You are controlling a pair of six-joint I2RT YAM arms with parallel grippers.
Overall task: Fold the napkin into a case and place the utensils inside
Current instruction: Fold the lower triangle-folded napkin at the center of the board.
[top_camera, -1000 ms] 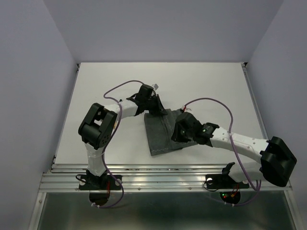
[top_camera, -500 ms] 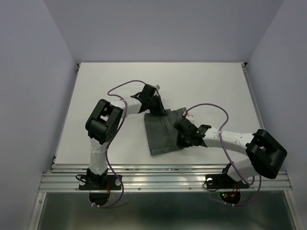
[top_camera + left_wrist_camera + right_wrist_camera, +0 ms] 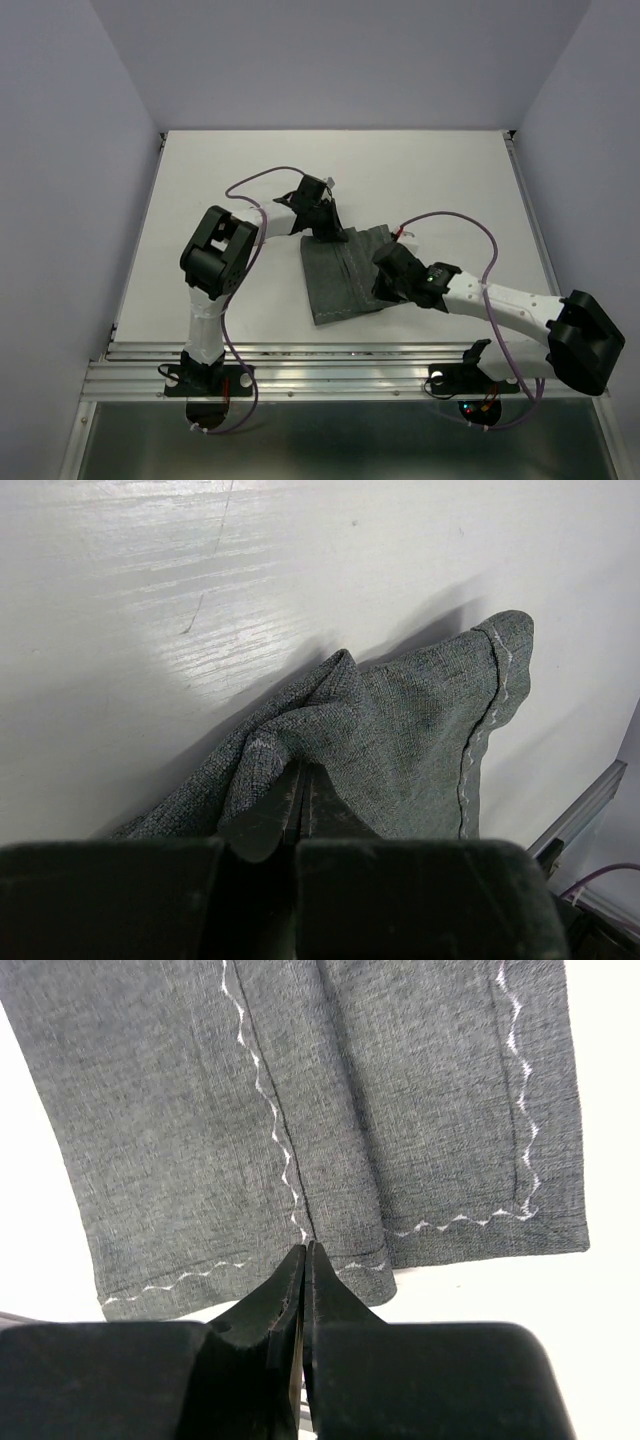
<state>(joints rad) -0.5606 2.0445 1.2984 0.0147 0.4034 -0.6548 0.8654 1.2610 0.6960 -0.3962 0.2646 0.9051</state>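
The dark grey-green napkin (image 3: 338,278) lies folded into a rough square on the white table, its light zigzag stitching showing in the right wrist view (image 3: 300,1090). My left gripper (image 3: 333,233) is shut on a bunched, lifted ridge of the napkin (image 3: 420,730) at its far end, with the tips (image 3: 303,772) buried in the cloth. My right gripper (image 3: 383,289) is at the napkin's right near edge. Its jaws (image 3: 305,1252) are pressed together with the tips over the hem, and no cloth shows between them. The utensils are out of view.
Bare white table (image 3: 250,180) surrounds the cloth. A ribbed metal rail (image 3: 340,362) runs along the near edge by the arm bases. Purple cables (image 3: 455,222) loop above both arms. Pale walls close in on the left, right and back.
My right gripper's jaws have closed at the napkin's near right edge, and that arm's elbow swung out to the right. The left gripper keeps its hold on the far end.
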